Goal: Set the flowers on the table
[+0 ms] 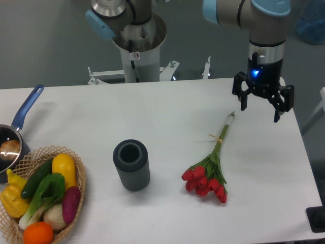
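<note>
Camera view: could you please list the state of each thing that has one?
flowers: lying flat on the table, free of the gripper
gripper: open, empty, raised above the stem end
grey cylinder: upright, open top
wicker basket: holding vegetables
pan: resting at left edge

The flowers (205,181) have red buds, green stems and leaves, and a pale tie around the stems. They lie on a plain white table (167,112). The vase (131,165) is dark grey with fine ribbing down its side. The basket (78,178) is tan woven wicker, filled with a yellow pepper (11,198), a yellow squash (64,169), a dark green cucumber (35,179), a purple aubergine (71,203) and an orange fruit (38,233). The pan (10,147) is dark with a blue handle. The gripper (263,104) is black with a small blue light above it, and the arm (264,30) is silver-grey with light blue caps.
</note>
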